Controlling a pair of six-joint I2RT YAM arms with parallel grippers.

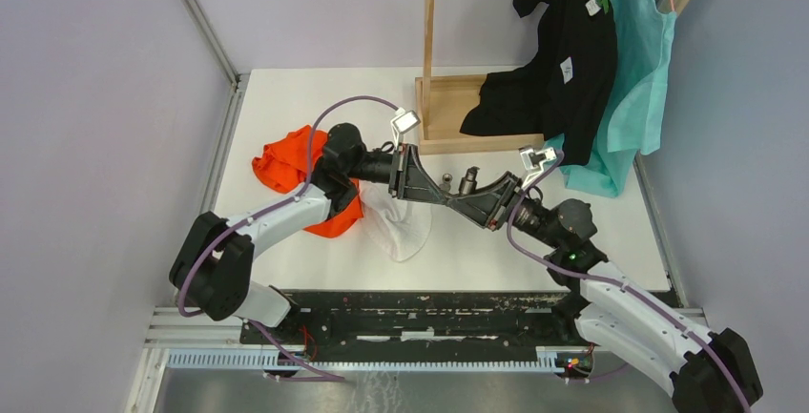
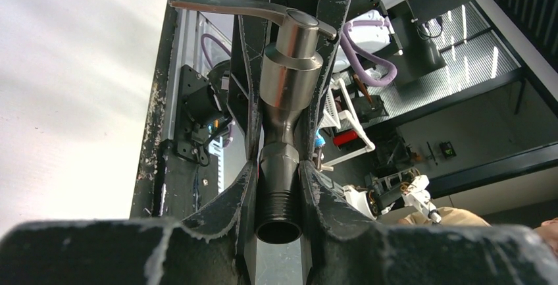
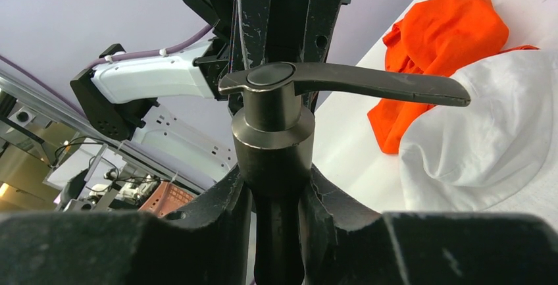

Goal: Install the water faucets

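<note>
At the table's [image 1: 315, 89] middle our left gripper [image 1: 440, 188], reaching toward 4 o'clock, is clamping the faucet [image 2: 287, 68] by its threaded end [image 2: 278, 209], so we are judging it held clear of the surface, right at both sets of fingertips. Its long axis is crossing the arms' line, lever end toward the right wrist camera. Our right gripper [image 1: 461, 196], reaching toward 10 o'clock, is pressing its fingers [image 3: 217, 212] on the narrow neck under the body; neither arm is nearer. The top view is showing the faucet's body sticking out behind the fingertips; the left wrist is showing the open thread, the right wrist the lever sweeping toward 3 o'clock.
</note>
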